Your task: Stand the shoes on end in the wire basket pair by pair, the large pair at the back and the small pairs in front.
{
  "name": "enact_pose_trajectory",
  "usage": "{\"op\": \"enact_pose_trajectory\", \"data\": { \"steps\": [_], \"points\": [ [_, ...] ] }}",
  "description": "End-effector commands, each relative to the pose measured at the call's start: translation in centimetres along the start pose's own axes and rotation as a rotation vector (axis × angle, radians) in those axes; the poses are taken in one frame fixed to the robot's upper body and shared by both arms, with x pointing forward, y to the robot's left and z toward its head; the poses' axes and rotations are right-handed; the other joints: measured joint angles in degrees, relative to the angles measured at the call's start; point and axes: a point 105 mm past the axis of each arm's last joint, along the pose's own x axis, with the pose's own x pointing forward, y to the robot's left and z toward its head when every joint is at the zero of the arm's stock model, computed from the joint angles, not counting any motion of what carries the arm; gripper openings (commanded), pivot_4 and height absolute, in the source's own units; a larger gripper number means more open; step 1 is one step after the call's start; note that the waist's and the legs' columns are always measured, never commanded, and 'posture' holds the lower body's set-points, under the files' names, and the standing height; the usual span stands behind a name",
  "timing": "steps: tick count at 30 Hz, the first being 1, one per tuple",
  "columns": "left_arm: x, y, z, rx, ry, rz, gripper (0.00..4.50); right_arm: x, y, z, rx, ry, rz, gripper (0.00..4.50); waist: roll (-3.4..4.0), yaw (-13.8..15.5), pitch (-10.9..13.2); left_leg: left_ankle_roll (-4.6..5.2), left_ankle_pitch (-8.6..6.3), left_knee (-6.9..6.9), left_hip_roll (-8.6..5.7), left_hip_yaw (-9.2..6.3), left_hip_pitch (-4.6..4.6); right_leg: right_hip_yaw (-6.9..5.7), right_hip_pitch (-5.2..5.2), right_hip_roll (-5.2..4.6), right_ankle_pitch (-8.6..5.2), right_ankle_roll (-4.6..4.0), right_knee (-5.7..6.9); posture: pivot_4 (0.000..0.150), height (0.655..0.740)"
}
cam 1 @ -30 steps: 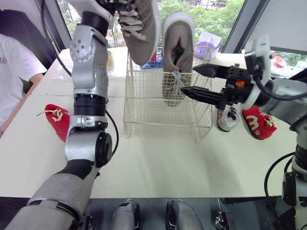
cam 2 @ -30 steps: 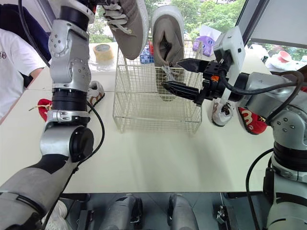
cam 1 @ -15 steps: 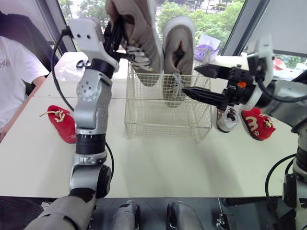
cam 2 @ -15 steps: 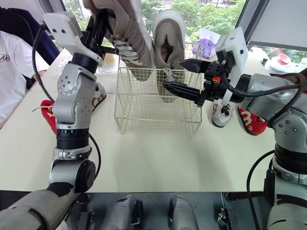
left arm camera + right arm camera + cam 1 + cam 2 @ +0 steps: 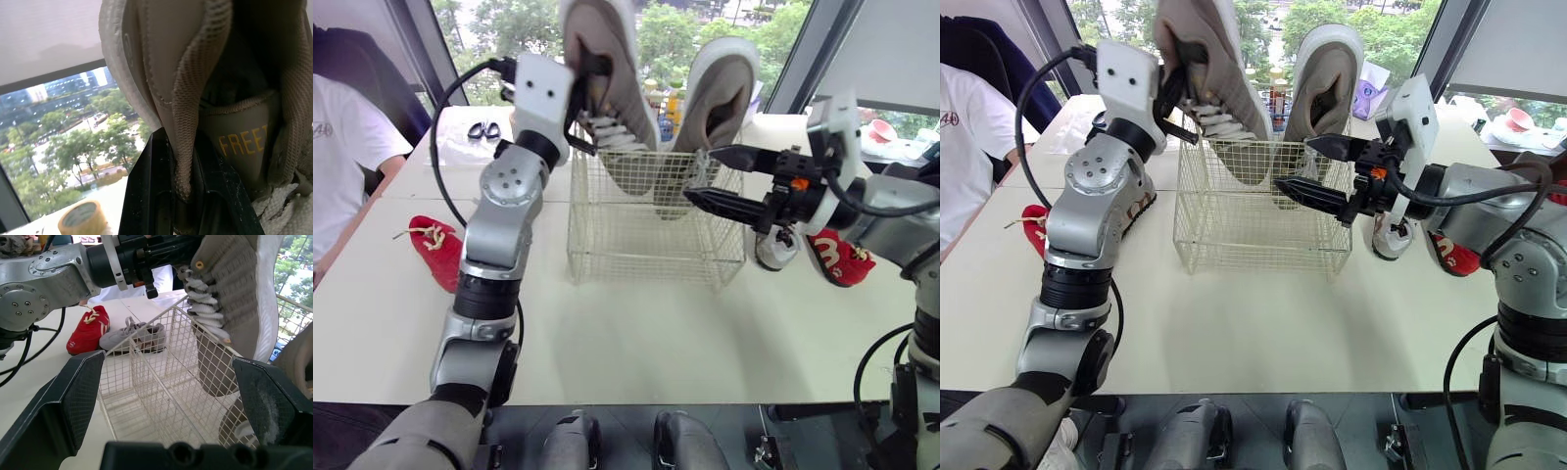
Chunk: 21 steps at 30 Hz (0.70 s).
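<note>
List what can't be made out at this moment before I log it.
- Large shoe in the left gripper: heel end cut off by the top edge of both eye views.
- Second large shoe: lower end behind the mesh of the wire basket and the open right gripper; what it rests on is unclear.
- Small grey shoe: mostly hidden behind the right arm.
- Red shoe beside it: partly hidden likewise.

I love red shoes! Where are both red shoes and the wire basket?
left red shoe [image 5: 440,257], left eye view, red upper
right red shoe [image 5: 842,262], left eye view, red side
wire basket [image 5: 646,240], left eye view, front wall
</note>
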Motion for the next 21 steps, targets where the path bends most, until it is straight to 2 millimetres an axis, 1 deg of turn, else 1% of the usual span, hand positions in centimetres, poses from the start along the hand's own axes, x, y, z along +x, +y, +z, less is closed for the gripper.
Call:
{"op": "enact_pose_trajectory", "data": {
  "steps": [1, 3, 5, 7, 9, 11, 13, 14, 17, 18, 21],
  "points": [
    [0.1, 0.3, 2.1, 0.113, -0.081, -0.044, 0.04, -0.4, 0.2, 0.8, -0.044, -0.035, -0.013, 4.50, 0.01, -0.1, 0.0, 0.00, 0.00, 0.00, 0.01, 0.02, -0.04, 0.00, -0.04, 0.00, 0.00, 0.00, 0.00, 0.150, 0.7400],
    [0.1, 0.7, 1.9, 0.108, -0.072, -0.064, 0.04, -0.5, 0.2, 0.7, -0.041, -0.035, -0.018, 4.50, 0.04, -0.3, 0.0, 0.00, 0.00, -0.02, 0.04, 0.07, -0.03, 0.01, -0.08, 0.00, 0.00, 0.00, 0.01, 0.150, 0.7400],
    [0.0, 1.1, 1.3, 0.045, -0.045, -0.056, 0.04, -0.5, 0.1, 0.6, -0.038, -0.037, -0.023, 4.50, 0.08, -0.3, 0.0, 0.00, 0.00, -0.05, 0.06, 0.08, -0.02, 0.01, -0.11, 0.02, 0.00, 0.00, 0.03, 0.150, 0.7400],
    [-0.3, 0.9, 0.5, 0.006, -0.019, -0.049, 0.04, -0.6, 0.1, 0.6, -0.035, -0.038, -0.026, 4.50, 0.08, -0.3, 0.0, 0.00, 0.00, -0.05, 0.08, 0.07, -0.03, 0.01, -0.11, 0.03, 0.00, 0.00, 0.02, 0.150, 0.7400],
    [-0.9, 0.6, -0.9, -0.092, 0.034, -0.015, 0.04, -0.6, 0.0, 0.5, -0.027, -0.038, -0.032, 4.50, 0.09, -0.3, 0.0, 0.00, 0.00, -0.05, 0.07, 0.08, -0.03, 0.02, -0.11, 0.02, 0.00, 0.00, 0.02, 0.150, 0.7400],
    [-1.4, 0.4, -1.7, -0.149, 0.068, 0.006, 0.04, -0.6, -0.1, 0.4, -0.021, -0.036, -0.036, 4.50, 0.10, -0.2, 0.0, 0.00, 0.00, -0.05, 0.06, 0.09, -0.01, 0.05, -0.09, 0.01, 0.00, 0.01, 0.00, 0.150, 0.7400],
    [-1.7, 0.4, -1.9, -0.205, 0.077, 0.022, 0.88, -0.7, -0.1, 0.3, -0.018, -0.035, -0.038, 4.50, 0.11, -0.2, 0.0, 0.00, 0.00, -0.05, 0.06, 0.08, -0.02, 0.05, -0.10, 0.01, 0.00, 0.01, 0.01, 0.150, 0.7400],
    [-2.0, 0.5, -1.7, -0.233, 0.070, 0.030, 1.16, -0.7, -0.1, 0.3, -0.016, -0.035, -0.039, 4.50, 0.11, -0.1, 0.0, 0.00, 0.00, -0.04, 0.06, 0.08, -0.01, 0.05, -0.09, 0.01, 0.00, 0.01, 0.02, 0.150, 0.7400],
    [-2.8, 1.2, -0.9, -0.320, 0.035, 0.053, 2.58, -0.7, -0.4, 0.2, -0.019, -0.034, -0.050, 4.50, 0.10, -0.1, 0.0, -0.01, 0.00, -0.03, 0.06, 0.08, -0.01, 0.05, -0.09, 0.01, 0.00, 0.01, 0.02, 0.150, 0.7400],
    [-3.5, 1.7, -0.1, -0.345, -0.005, 0.036, 3.01, -0.8, -0.9, 0.5, -0.011, -0.053, -0.075, 4.50, 0.09, -0.1, 0.0, -0.01, 0.00, -0.03, 0.06, 0.07, -0.02, 0.05, -0.10, 0.01, 0.00, 0.01, 0.03, 0.150, 0.7400],
    [-6.0, 2.7, 1.4, -0.414, -0.057, -0.033, 3.01, -1.3, -1.8, 1.2, -0.005, -0.103, -0.126, 4.50, 0.10, -0.2, 0.0, -0.01, 0.00, -0.03, 0.06, 0.07, -0.03, 0.05, -0.10, 0.01, 0.00, 0.01, 0.00, 0.150, 0.7400]
  ]
}}
